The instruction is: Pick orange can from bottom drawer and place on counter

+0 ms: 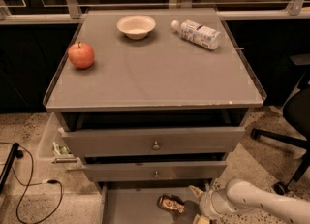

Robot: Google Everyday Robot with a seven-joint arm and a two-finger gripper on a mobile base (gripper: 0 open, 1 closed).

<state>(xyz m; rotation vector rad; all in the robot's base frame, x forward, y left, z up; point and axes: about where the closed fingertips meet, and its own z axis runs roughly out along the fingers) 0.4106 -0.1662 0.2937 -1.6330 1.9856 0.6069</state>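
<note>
The orange can point(171, 203) lies on its side in the open bottom drawer point(131, 207), a flat grey tray at the foot of the cabinet. My gripper point(197, 200) is at the bottom right on a white arm, low over the drawer, just right of the can. One finger tip point(195, 191) shows; the rest runs off the lower edge. The counter point(155, 72) is the broad grey cabinet top above.
On the counter stand a red apple point(81, 55) at the left, a white bowl point(136, 26) at the back and a plastic bottle point(196, 34) lying at the back right. Two upper drawers point(155, 143) have knobs. Cables point(29, 189) lie on the floor at the left; a chair base point(286, 140) stands at the right.
</note>
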